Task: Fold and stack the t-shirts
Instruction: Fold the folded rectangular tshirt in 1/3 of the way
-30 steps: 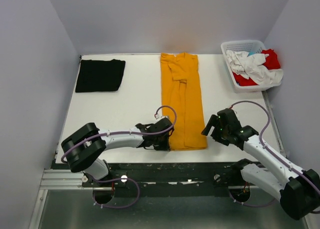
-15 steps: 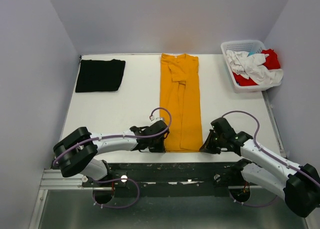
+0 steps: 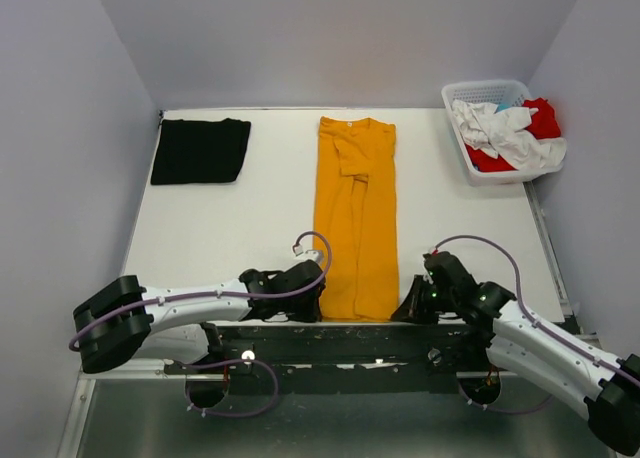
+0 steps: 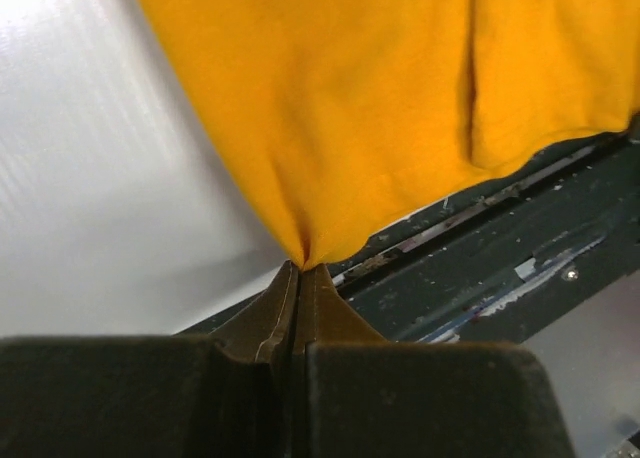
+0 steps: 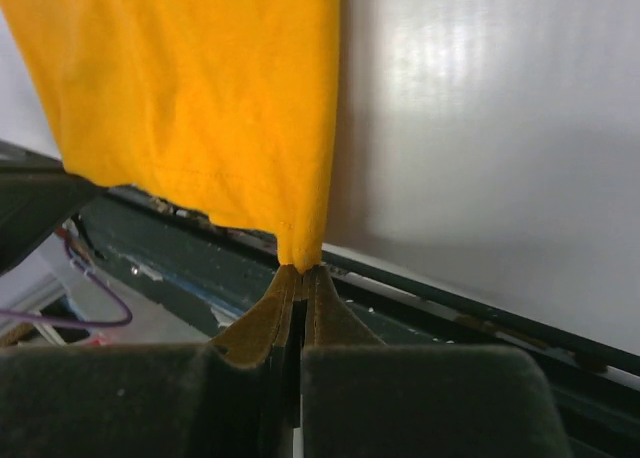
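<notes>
Shirts [image 3: 505, 133] heaped in basket [image 3: 480, 85]; count unclear, perhaps two.

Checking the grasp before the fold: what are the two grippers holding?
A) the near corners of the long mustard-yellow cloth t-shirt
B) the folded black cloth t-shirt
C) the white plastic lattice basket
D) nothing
A: in the wrist views the left gripper and right gripper are each shut on a bunched hem corner of the long mustard-yellow cloth t-shirt.

Orange shirt [image 3: 358, 218] lies lengthwise mid-table [image 3: 250, 228], hem at near edge. Left gripper [image 3: 318, 303] and right gripper [image 3: 405, 308] at hem corners. Black shirt [image 3: 200, 150] folded far left. Basket [image 3: 487, 88] far right, holding white and red cloth [image 3: 510, 133].
</notes>
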Available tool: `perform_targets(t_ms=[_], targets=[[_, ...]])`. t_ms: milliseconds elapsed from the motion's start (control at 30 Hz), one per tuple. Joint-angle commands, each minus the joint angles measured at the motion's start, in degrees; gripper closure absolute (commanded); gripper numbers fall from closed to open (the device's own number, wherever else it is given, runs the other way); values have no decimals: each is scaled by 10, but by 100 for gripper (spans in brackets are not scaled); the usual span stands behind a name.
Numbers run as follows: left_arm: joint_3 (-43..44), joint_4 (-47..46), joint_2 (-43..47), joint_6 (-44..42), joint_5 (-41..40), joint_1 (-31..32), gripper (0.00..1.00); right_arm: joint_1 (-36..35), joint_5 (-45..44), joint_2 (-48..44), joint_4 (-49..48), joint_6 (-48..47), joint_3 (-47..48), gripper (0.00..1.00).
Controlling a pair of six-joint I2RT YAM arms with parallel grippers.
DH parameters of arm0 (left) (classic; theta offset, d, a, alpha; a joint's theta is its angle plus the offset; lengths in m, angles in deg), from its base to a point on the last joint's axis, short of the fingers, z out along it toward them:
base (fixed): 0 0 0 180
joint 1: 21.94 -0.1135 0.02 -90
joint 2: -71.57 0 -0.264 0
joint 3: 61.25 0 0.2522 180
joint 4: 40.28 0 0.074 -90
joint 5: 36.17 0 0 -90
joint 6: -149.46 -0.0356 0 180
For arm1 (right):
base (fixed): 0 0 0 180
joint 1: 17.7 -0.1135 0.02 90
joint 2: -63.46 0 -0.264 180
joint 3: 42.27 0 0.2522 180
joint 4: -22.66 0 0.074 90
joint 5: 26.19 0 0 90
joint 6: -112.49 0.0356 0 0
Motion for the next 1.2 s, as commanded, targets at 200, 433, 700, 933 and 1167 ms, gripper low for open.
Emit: perform_targets(t_ms=[200,433,700,933,1167], targets=[[94,-4,17,-77,-2,-41,100,-22,-139,17,-22,-25,114,99],[232,20,-59,-154,10,-160,100,-21,-308,113,-117,-39,195,99],[409,73,-202,-215,19,-265,100,13,-457,286,-272,-110,290,99],[546,92,-320,-257,55,-321,100,117,-337,413,-404,-158,334,99],[625,108,-410,-284,101,-357,100,148,-305,516,-435,-181,393,99]])
